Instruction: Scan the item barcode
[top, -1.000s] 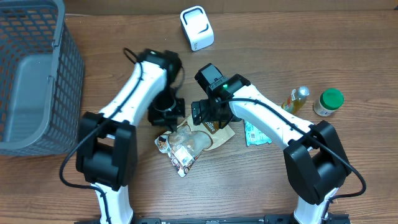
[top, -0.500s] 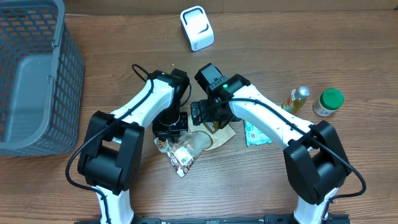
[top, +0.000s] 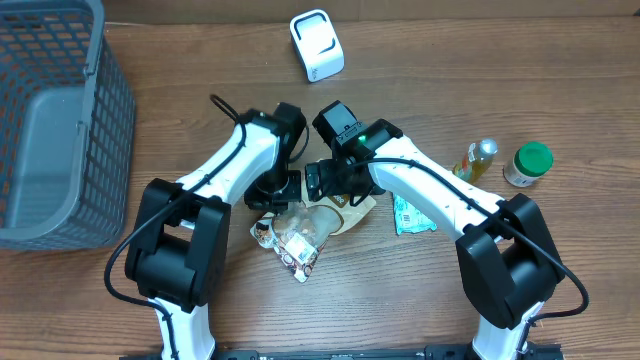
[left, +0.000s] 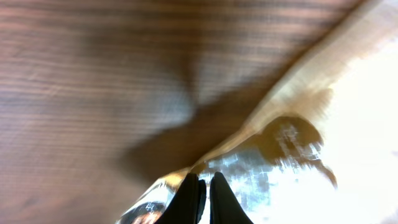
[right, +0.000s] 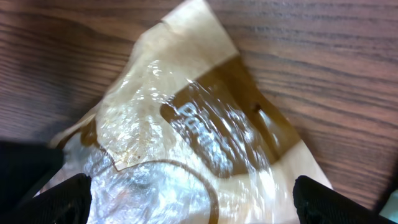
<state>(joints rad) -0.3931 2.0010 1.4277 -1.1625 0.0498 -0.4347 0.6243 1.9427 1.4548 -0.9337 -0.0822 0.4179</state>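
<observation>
The table (top: 520, 60) is warm brown wood streaked with darker grain. The basket (top: 100, 120) is grey, its walls an open mesh pattern. The snack bag (top: 305, 228) is tan with dark brown patches and pale lettering, and its glossy clear film throws silvery glare. The device (top: 317, 44) is white with a thin grey outline. A packet (top: 410, 214) is teal with white print. The bottle (top: 476, 160) is amber-yellow; the jar (top: 529, 162) has a green lid. The left arm (top: 225, 160) and right arm (top: 430, 185) are white with black joints, and the left fingers (left: 190, 199) are black.
</observation>
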